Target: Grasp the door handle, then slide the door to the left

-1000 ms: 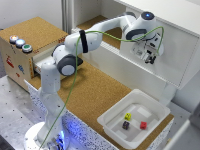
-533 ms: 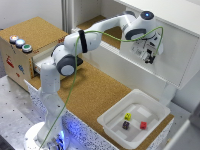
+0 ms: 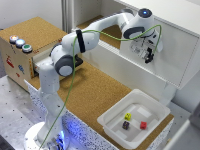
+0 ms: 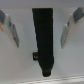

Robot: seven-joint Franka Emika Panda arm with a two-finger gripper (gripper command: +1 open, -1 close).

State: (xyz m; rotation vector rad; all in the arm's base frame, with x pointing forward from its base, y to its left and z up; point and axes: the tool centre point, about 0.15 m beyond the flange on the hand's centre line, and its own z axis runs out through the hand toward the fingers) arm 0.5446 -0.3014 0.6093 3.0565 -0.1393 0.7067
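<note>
Between the earlier exterior views and this one almost nothing has shifted: the white jointed robot arm (image 3: 90, 42) holds the same reach across the cork counter, its wrist still pressed toward the large flat plain white rectangular cabinet door (image 3: 172, 55), perhaps a touch closer.

The door stands upright behind the cork-topped counter (image 3: 100, 92), and the small black bar-shaped door handle (image 3: 148, 56) sits on its face, above and beyond the white plastic tray (image 3: 112, 120). In the wrist view the handle (image 4: 43, 37) is a dark slab with its long axis running straight between the two pale fingertips (image 4: 11, 27), one to either side. It points along the door face, upright as the exterior view shows it.

The gripper (image 4: 42, 30) is spread wide, fingers well clear of the handle on both sides, holding nothing.

The step in hand looks like the approach to the grasp: the handle is centred between the jaws, but no contact shows. The next move seems to call for closing squarely on the handle's narrow sides, then pulling sideways along the door's track, toward the exterior view's left if that is the left the task means.
</note>
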